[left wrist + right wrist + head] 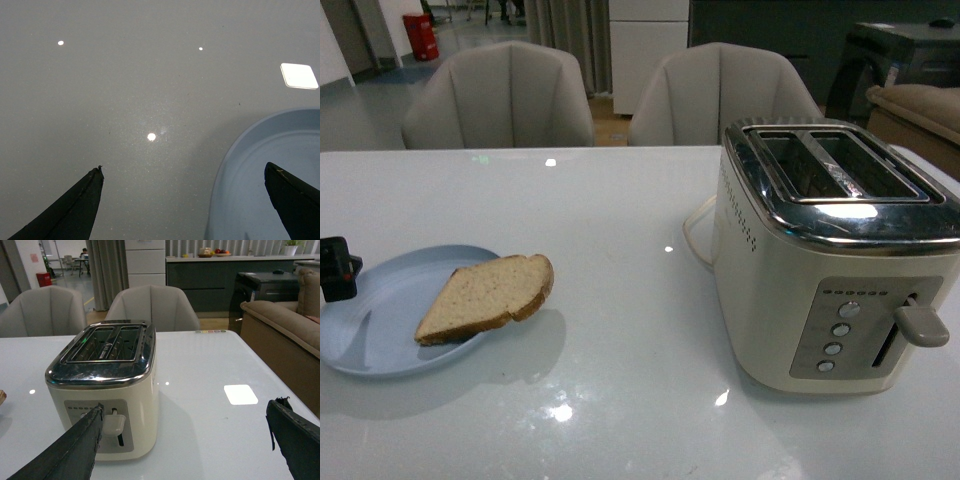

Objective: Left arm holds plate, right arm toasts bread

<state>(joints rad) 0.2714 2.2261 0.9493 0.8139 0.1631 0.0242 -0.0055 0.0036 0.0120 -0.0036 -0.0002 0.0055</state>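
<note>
A slice of light brown bread [488, 294] lies on the pale blue plate [365, 335] at the table's front left, its rounded end hanging over the plate's right rim. My left gripper [338, 268] shows as a black piece with a red mark at the plate's left rim. In the left wrist view my left gripper [184, 170] is open, one finger over the plate [260, 170], the other over bare table. My right gripper [184, 412] is open and empty, well above the table in front of the cream toaster [107, 385]. It is out of the front view.
The cream two-slot toaster [820, 260] with chrome top stands at the front right, its lever [920, 325] up and its slots empty. Its cord [692, 232] loops behind it. Two grey chairs [500, 100] stand behind the table. A sofa [280, 325] is to the right.
</note>
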